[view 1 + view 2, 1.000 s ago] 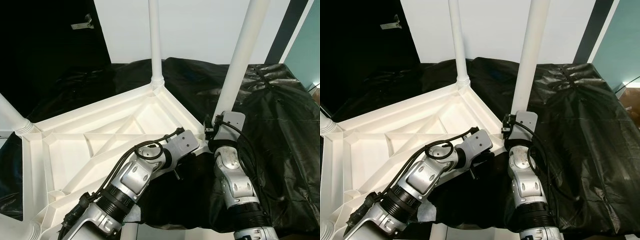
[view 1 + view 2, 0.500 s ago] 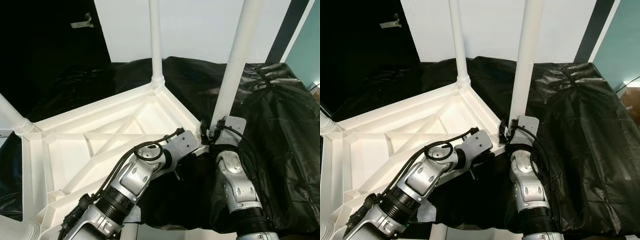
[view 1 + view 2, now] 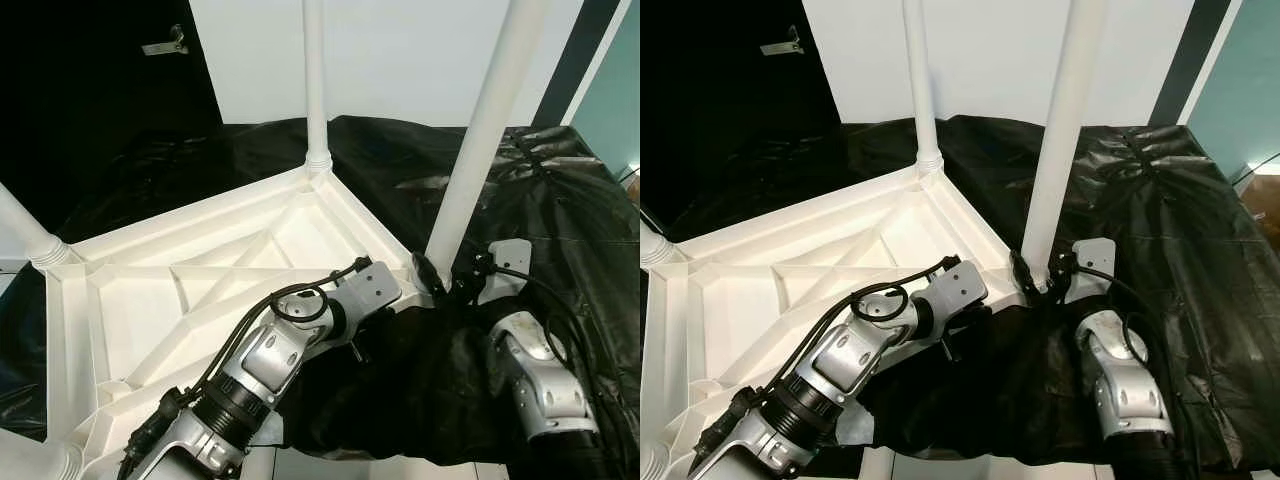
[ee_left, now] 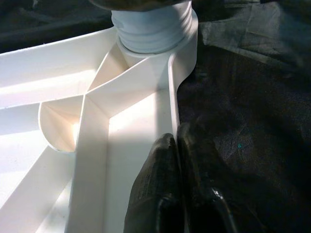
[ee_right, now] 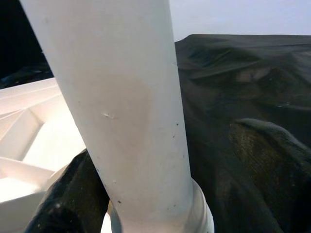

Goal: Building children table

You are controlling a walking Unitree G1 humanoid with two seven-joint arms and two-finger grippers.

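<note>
- Pinched nearly together, my left gripper [image 4: 177, 160] has the thin upright rim of the tabletop [image 3: 150, 300] between its two black fingers [image 4: 155, 189], one finger inside the rim and one outside on the black sheet [image 3: 540, 200].
- That hold sits on the near right edge of the tabletop, just short of its right corner socket [image 4: 155, 29].
- My left arm [image 3: 260, 370] reaches up from the lower left, across the ribbed underside of the tabletop, which lies upside down on the sheet.
- At the far left corner a white leg [image 3: 22, 232] leans out of the picture; only its lower part shows.
- Another leg [image 3: 315, 90] stands upright in the back corner, seated in its ribbed collar.
- The right leg [image 3: 480, 150] stands in the corner socket next to my left gripper, tilted slightly to the right towards its top.
- My right gripper [image 3: 445, 285] is spread around the base of that right leg, a finger [image 5: 68, 199] on either side of it, right above the collar.
- Whether those fingers actually press the leg, I cannot tell.
- My right arm [image 3: 535, 370] comes up from the lower right over the crumpled sheet.
</note>
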